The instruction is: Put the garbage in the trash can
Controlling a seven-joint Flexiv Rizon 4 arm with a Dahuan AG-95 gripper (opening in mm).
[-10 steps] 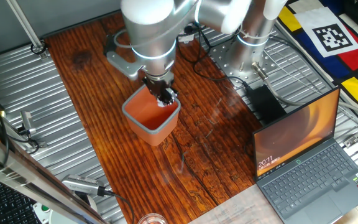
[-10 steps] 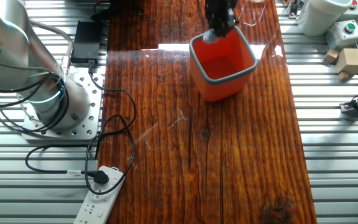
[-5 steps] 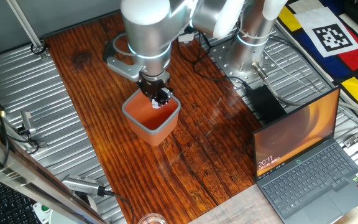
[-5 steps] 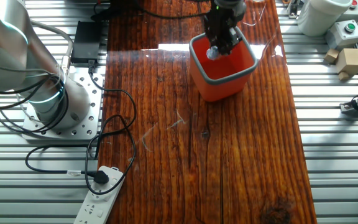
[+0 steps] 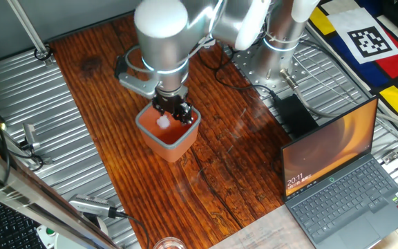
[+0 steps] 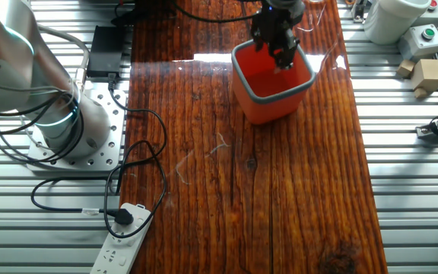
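Note:
The trash can (image 5: 175,142) is a squarish orange pot in the middle of the wooden table; it also shows in the other fixed view (image 6: 261,99). My gripper (image 5: 171,113) hangs in its mouth, with the fingertips just below the rim, and also shows in the other fixed view (image 6: 278,52). The jaws look parted. The garbage (image 5: 163,122), a small white paper wad, is inside the can just below the left fingertip and looks free of it. In the other fixed view the gripper hides the wad.
An open laptop (image 5: 340,173) stands at the table's right front. The arm's base (image 6: 52,114) with its cables and a power strip (image 6: 124,240) sit beside the table. A clear glass (image 5: 166,243) stands at the near edge. Small boxes (image 6: 424,72) lie to the side.
My gripper has moved from the can's rim to over its inside and dipped lower. The jaws have parted, and the wad has gone from between the fingertips to just below them.

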